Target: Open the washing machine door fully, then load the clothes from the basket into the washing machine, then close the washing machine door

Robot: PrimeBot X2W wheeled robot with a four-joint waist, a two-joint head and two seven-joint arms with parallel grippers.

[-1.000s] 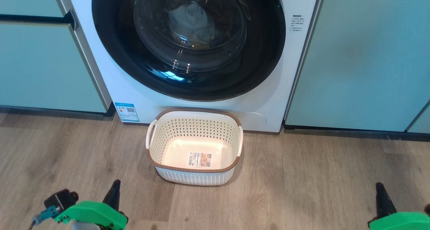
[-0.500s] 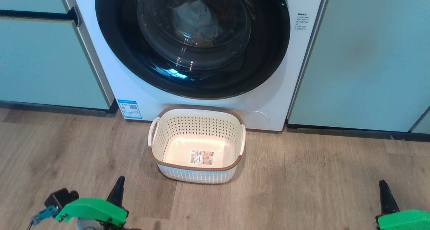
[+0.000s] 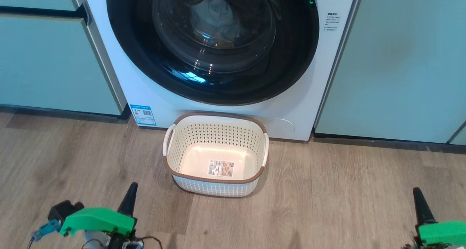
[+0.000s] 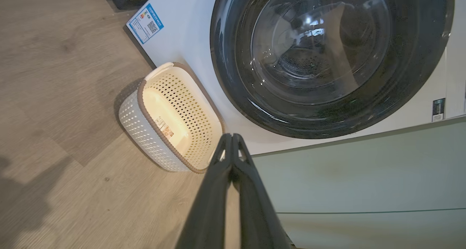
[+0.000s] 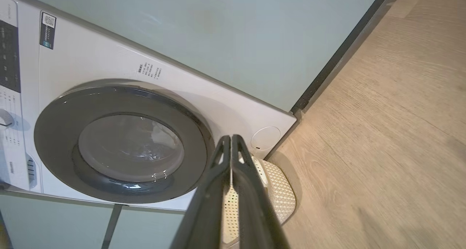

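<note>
The washing machine (image 3: 145, 92) is white and its glossy black round door (image 3: 214, 41) is closed flat against the front. Pale clothes (image 3: 216, 14) show dimly through the glass inside the drum. On the floor just before the machine stands the cream basket (image 3: 214, 189), with nothing in it but its label sticker. My left gripper (image 3: 130, 196) is low at the left, shut and holding nothing, well short of the basket. My right gripper (image 3: 418, 200) is low at the right, also shut on nothing. The wrist views show the door (image 4: 327, 59) (image 5: 120, 143) closed and both grippers' fingers (image 4: 230, 143) (image 5: 230, 143) pressed together.
Pale green cabinet panels (image 3: 47, 59) (image 3: 400, 59) flank the machine on both sides. A blue sticker (image 3: 143, 115) and a round service flap (image 3: 282, 126) sit low on the machine's front. Wood floor (image 3: 346, 190) stretches between my grippers and the basket.
The whole head picture has slid a little to the right and upward, so the camera moved. Door and basket keep their places relative to each other, but both shut grippers have moved a little up toward them and turned.
</note>
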